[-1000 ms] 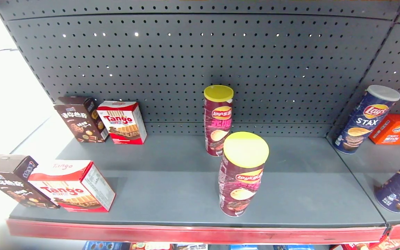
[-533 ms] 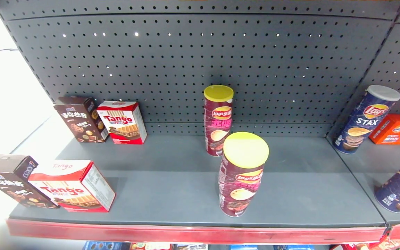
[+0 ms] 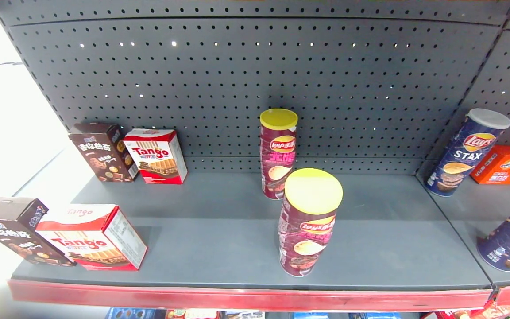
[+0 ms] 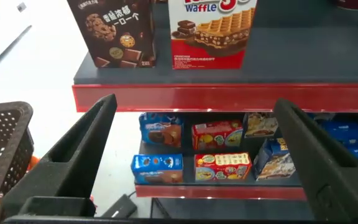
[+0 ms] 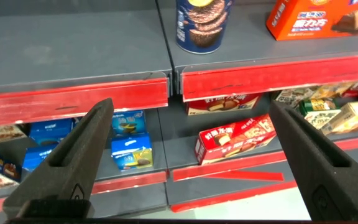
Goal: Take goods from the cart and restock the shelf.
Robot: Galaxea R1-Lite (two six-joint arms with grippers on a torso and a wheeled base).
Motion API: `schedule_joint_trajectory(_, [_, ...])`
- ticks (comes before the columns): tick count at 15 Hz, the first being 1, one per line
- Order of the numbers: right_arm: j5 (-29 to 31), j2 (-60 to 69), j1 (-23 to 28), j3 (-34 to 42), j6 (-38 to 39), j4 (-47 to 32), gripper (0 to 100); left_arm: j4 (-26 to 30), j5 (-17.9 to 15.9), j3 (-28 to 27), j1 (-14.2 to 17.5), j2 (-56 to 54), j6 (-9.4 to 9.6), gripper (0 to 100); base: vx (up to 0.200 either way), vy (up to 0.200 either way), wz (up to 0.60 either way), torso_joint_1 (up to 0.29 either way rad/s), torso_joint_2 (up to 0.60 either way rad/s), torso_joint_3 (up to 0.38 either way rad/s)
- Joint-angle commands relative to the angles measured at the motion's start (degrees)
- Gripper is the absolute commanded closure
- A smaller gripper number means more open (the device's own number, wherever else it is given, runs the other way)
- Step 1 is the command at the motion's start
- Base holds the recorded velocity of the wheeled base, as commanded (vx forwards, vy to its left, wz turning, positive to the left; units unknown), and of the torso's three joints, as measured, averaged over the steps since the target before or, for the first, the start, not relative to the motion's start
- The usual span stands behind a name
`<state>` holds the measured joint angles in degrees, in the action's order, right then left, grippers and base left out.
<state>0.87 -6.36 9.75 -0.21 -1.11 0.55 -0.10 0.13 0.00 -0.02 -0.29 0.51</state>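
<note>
The grey shelf (image 3: 219,239) with a red front lip holds two maroon chip cans with yellow lids, one at the back (image 3: 278,153) and one nearer the front (image 3: 309,221). At its left stand two dark cookie boxes (image 3: 102,152) (image 3: 13,230) and two red-and-white wafer boxes (image 3: 156,156) (image 3: 93,237). My left gripper (image 4: 191,162) is open below and in front of the shelf's left end, with the black cart basket (image 4: 2,146) beside it. My right gripper (image 5: 194,158) is open in front of the shelf's right end, with nothing between its fingers.
On the neighbouring shelf section to the right are two blue chip cans (image 3: 466,152) (image 3: 509,241) and an orange box (image 3: 505,165). Lower shelves hold small boxes and packets (image 4: 219,152) (image 5: 235,140). A perforated grey back panel (image 3: 237,79) closes the shelf behind.
</note>
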Motion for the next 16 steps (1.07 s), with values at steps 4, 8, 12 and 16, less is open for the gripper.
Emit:
schedule_joint_trajectory(4, [-13.2,-14.7,-7.7,-17.5,-0.1,-0.8,0,0.0,-0.1,0.0,-0.1,0.3,-0.07,0,0.000,0.000,0.00,0.000,0.00,0.000])
schedule_joint_trajectory(8, [-23.3,-32.7,-20.1,-27.7,-0.2,-0.2,0,0.0,0.0,-0.1,-0.1,0.3,-0.07,0,0.000,0.000,0.00,0.000,0.00,0.000])
schedule_joint_trajectory(12, [-22.8,-42.5,-30.7,-28.6,-0.2,2.6,0,0.0,-0.1,0.0,-0.1,0.3,-0.07,0,0.000,0.000,0.00,0.000,0.00,0.000])
schedule_joint_trajectory(16, [-13.5,-50.4,-37.7,-29.2,-0.3,4.2,0,0.0,-0.1,0.0,-0.2,0.3,-0.07,0,0.000,0.000,0.00,0.000,0.00,0.000])
